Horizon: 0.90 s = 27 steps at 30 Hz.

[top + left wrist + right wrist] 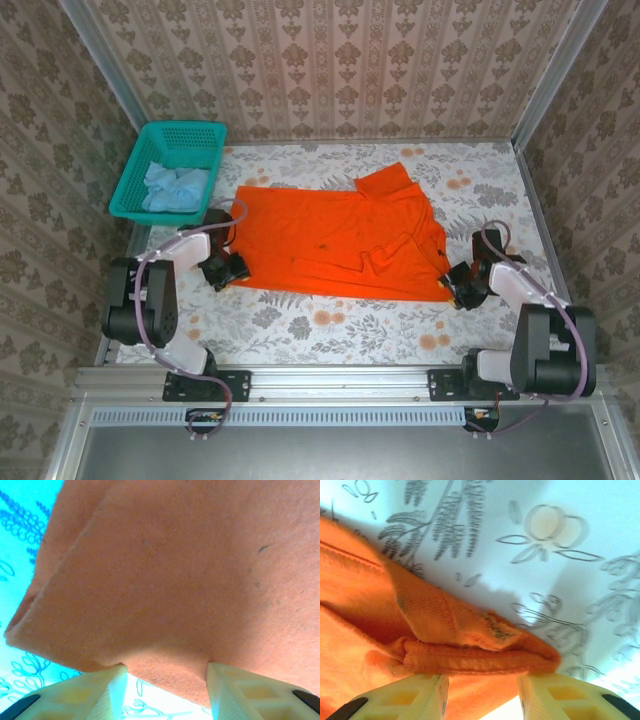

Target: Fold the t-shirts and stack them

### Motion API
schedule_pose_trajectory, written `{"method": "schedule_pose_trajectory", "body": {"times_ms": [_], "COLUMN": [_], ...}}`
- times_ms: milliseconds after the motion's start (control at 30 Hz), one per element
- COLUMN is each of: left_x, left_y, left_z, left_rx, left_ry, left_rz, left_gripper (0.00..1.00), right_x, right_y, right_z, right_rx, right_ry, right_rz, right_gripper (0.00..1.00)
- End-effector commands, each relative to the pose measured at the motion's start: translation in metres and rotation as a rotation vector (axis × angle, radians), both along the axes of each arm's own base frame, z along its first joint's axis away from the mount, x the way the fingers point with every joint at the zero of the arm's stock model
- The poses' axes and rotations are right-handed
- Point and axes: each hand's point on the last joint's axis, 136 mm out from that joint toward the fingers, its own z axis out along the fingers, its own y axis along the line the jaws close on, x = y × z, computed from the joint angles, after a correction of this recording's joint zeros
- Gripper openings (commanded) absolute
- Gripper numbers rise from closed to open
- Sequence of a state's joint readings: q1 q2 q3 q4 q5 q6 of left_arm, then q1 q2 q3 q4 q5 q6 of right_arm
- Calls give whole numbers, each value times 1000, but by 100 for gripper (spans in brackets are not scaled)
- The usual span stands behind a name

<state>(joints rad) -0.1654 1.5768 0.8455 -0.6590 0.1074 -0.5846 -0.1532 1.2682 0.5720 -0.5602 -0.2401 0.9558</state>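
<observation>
Orange t-shirt (pixel 330 235): lay flat on the table (pixel 330 325); looked soft, light, floppy.
Left end effector (pixel 225 270): was spread around its near left corner.
Right end effector (pixel 462 288): was spread around its near right corner.
Best hold: likely those 2 corners.

Floral table (pixel 330 325), orange t-shirt (pixel 320 235), teal basket (pixel 135 170)

Bright orange short-sleeved cloth tee (pixel 190 580): cropped by top and right edges, left wrist view.
Left end effector (pixel 166 680): fingers (pixel 90 697) cropped below.
Pale light-blue cloth garment (pixel 175 187): crumpled in teal plastic mesh basket (pixel 185 127), shape unreadable.
</observation>
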Motion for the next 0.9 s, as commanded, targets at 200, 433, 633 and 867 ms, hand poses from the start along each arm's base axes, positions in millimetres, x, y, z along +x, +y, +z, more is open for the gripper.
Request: {"method": "schedule_pose_trajectory", "body": {"times_ms": [200, 433, 633, 867], "left_x": [-52, 22, 113, 213], "left_y": [-14, -5, -12, -29], "left_z": [2, 74, 117, 101], "left_rx": [-35, 16, 41, 66], "left_ry": [139, -51, -190, -240], "left_rz": [27, -20, -95, -159], "left_gripper": [50, 65, 72, 70], "right_x": [-25, 33, 119, 240], "right_y": [-22, -39, -19, 1], "right_z": [8, 72, 112, 115], "right_rx": [-93, -211, -213, -271], "right_ry": [24, -201, -365, -451], "right_rz": [-102, 16, 257, 480], "right_gripper": [46, 51, 58, 61]}}
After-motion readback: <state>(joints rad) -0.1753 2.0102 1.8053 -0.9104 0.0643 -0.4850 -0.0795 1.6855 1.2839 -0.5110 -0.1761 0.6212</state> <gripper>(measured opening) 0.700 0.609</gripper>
